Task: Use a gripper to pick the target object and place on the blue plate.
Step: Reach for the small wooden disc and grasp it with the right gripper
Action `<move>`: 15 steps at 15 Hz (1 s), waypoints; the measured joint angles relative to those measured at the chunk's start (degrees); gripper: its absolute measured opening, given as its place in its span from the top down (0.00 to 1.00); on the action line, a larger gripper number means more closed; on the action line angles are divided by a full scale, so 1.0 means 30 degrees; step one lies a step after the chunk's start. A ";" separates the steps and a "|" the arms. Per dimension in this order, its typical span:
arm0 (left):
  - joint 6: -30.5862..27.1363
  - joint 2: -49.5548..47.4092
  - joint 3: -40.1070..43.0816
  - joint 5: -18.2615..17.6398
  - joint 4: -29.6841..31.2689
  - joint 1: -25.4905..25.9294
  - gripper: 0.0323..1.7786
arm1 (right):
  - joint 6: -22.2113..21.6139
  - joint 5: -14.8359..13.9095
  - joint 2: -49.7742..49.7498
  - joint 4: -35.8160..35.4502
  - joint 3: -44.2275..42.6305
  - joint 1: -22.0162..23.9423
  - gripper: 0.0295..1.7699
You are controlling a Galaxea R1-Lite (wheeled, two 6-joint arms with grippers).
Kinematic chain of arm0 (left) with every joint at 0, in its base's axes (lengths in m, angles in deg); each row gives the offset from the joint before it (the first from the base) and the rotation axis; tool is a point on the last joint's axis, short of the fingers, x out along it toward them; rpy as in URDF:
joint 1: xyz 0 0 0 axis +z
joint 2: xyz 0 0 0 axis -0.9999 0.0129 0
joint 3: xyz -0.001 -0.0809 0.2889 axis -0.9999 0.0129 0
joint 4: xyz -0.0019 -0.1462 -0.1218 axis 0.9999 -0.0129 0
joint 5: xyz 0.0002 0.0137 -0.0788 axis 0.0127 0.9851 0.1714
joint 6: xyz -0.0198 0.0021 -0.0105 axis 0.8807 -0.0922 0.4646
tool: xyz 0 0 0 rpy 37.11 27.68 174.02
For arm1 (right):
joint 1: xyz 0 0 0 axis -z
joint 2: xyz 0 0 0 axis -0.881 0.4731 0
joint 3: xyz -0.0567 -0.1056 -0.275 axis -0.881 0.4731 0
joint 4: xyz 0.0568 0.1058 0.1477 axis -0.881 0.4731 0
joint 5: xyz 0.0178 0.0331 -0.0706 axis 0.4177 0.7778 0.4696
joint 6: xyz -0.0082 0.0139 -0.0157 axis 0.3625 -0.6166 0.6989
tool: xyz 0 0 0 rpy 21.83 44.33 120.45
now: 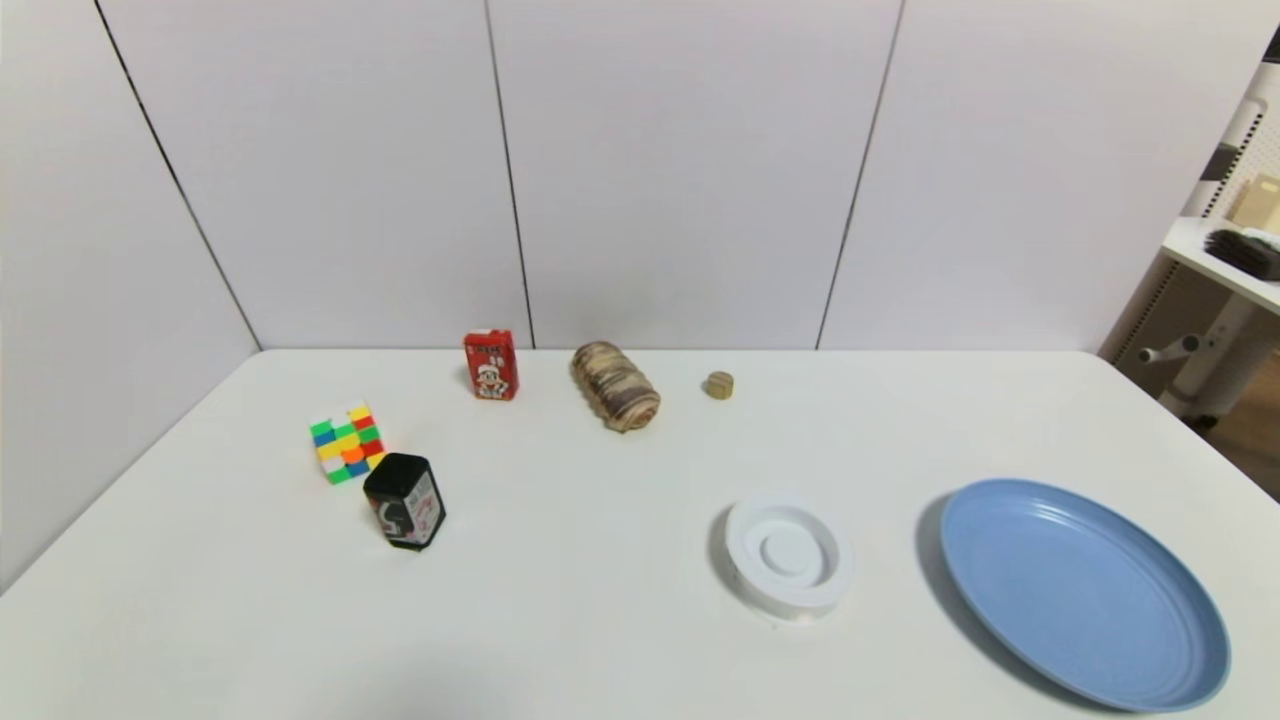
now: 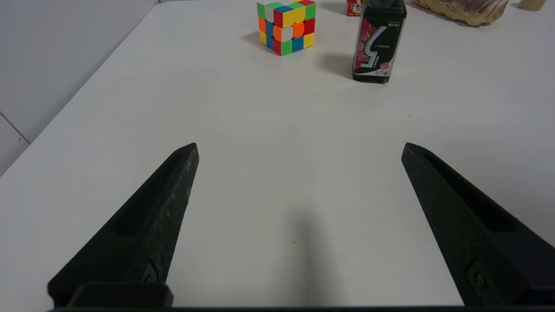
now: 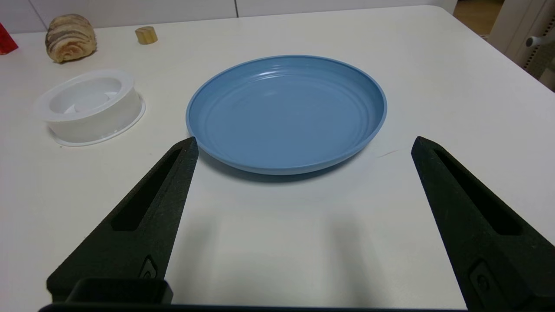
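Left gripper [image 2: 299, 145]: we see it only in its own wrist view, hovering over bare counter on the left side, its two black fingers [image 2: 143, 234] spread wide apart with nothing between them.
Right gripper [image 3: 303, 143]: we see it in the right wrist view, low over the counter just in front of the plate, fingers [image 3: 138, 225] likewise wide apart and holding nothing.
Target object [image 1: 718, 385]: we find the small tan cylinder standing alone near the back edge of the counter, to the right of the striped roll and well apart from both grippers; it also shows far off in the right wrist view.
Blue plate [image 1: 1085, 592]: it sits on the counter at the front right, with nothing lying in it.
White ringed dish [image 1: 788, 556]: it rests just left of the plate, not touching it.
Striped roll [image 1: 614, 386]: brown and cream, lying on its side at the back, between the red carton and the tan cylinder.
Red carton [image 1: 491, 365]: upright near the back wall.
Colour cube [image 1: 346, 442]: on the left part of the counter.
Black canister [image 1: 404, 500]: upright, just in front of the cube.
Counter [image 1: 600, 620]: we see a white surface carrying all of these things.
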 joint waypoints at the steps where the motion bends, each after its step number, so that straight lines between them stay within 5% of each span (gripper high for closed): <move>1: -0.0008 0.0000 0.0000 0.0000 0.0000 0.0000 0.05 | 0.0000 0.0000 0.0008 0.0004 0.0000 0.0000 0.04; 8: 0.0000 0.0000 0.0000 0.0000 0.0008 0.0000 0.05 | 0.0191 0.0219 0.1097 0.0829 -0.1670 -0.0008 0.04; 15: 0.0000 0.0000 0.0000 0.0000 0.0000 0.0000 0.05 | 0.0329 0.0878 1.0102 0.1113 -1.1971 -0.1662 0.04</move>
